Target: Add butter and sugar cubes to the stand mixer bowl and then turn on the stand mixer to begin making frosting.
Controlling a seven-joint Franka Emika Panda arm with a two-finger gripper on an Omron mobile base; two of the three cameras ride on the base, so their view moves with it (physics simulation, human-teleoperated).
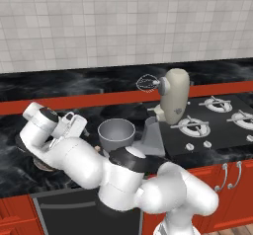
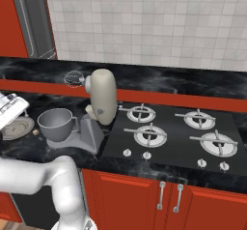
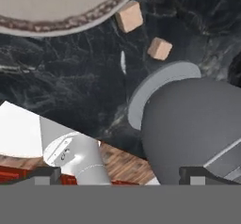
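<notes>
While jaws hover, sugar cubes [image 3: 129, 16] lie ahead.

Grey stand mixer bowl [image 1: 116, 135] on grey stand mixer [image 1: 172, 98] base, two tan sugar cubes [image 3: 129, 16] nearby on counter

Arm: white, dark joints, rising from the lower right of the left base view, folded low and reaching left, forearm bent back at a dark elbow. Hand: white, low at the left, seen at the far left edge in the right base view. Gripper [image 3: 120, 173]: two dark fingertips [image 3: 44, 175] set wide apart, nothing visible between them; jaws parted.
</notes>
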